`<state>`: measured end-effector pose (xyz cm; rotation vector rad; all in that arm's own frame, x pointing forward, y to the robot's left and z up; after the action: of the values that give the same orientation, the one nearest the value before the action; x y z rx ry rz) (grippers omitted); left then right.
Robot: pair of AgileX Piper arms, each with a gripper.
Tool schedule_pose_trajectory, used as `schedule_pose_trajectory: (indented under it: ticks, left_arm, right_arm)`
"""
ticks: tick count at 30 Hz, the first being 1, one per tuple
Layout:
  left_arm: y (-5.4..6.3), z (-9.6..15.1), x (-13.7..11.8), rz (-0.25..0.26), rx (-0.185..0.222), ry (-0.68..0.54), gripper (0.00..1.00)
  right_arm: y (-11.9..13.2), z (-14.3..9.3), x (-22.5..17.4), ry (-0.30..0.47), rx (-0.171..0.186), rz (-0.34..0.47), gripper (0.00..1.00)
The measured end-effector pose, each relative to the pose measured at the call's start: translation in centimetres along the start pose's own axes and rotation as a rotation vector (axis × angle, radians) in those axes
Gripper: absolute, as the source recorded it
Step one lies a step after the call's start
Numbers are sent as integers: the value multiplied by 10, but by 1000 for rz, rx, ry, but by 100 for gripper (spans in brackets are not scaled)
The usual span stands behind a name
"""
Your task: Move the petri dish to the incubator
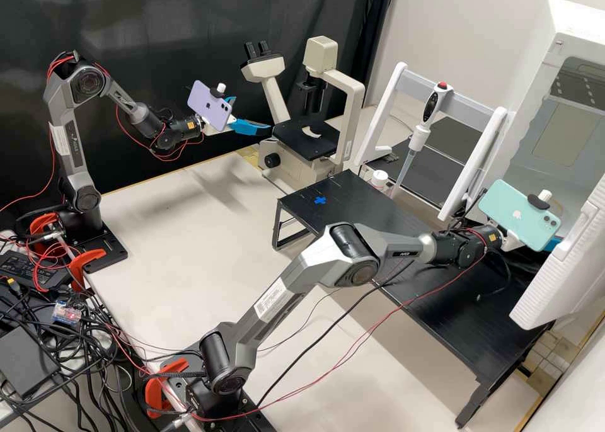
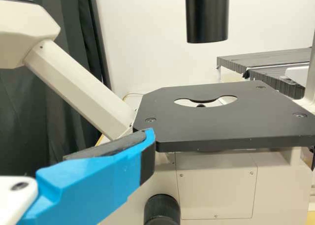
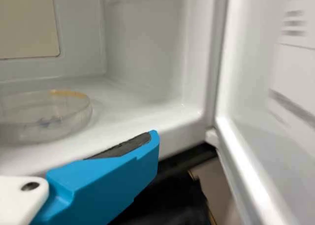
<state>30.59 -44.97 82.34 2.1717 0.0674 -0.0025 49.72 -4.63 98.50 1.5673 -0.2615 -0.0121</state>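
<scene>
A black curtain [image 1: 157,29] hangs down the far left side of the room, above a pale surface [image 1: 189,211], with a tangle of cables [image 1: 63,356] at the near left corner. From that side the left arm [image 1: 79,123] stretches across, a purple phone [image 1: 210,106] mounted near its end. Its pincer [image 1: 251,112] is open, the two blue fingers spread apart with nothing between them, right beside the microscope [image 1: 305,139], whose dark stage has a cutout in the middle. Next over, I see a low black stand [image 1: 365,211] marked with a blue cross [image 1: 320,200], and behind it a pipette [image 1: 418,136] hanging upright on a white frame [image 1: 389,104]. The right arm [image 1: 353,262] reaches over the stand, carrying a mint-green phone [image 1: 519,215]. Its pincer [image 1: 553,243] is at the mouth of the incubator [image 3: 142,48], open too, the dark pad [image 3: 125,147] bare. The clear petri dish [image 3: 42,119] lies flat on the incubator's white floor, near that pincer but not touching it. At the far right the incubator door [image 1: 561,262] stands open.
</scene>
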Motion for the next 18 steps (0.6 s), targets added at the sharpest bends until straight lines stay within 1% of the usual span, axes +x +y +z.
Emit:
schedule_pose_trajectory:
  ticks: [3,5,7,10,11,13,14,16,18]
  left_arm:
    - [0,0,0,0,0,0,100]
    - [0,0,0,0,0,0,100]
    - [0,0,0,0,0,0,100]
    - [0,0,0,0,0,0,100]
    - [0,0,0,0,0,0,100]
    - [0,0,0,0,0,0,100]
    - [0,0,0,0,0,0,100]
    - [0,0,0,0,0,0,100]
    - [0,0,0,0,0,0,100]
  right_arm:
    - [6,5,-20,2,8,9,100]
    - [11,6,-36,18,13,22,100]
    - [10,9,-54,31,21,25,100]
    - [16,6,-79,75,28,56,100]
    - [14,7,-90,98,35,68,100]
    - [12,3,-117,143,31,93,100]
    - [8,5,-127,145,33,88,100]
    - [5,-2,-153,200,25,115,100]
    - [1,-3,-169,227,24,126,100]
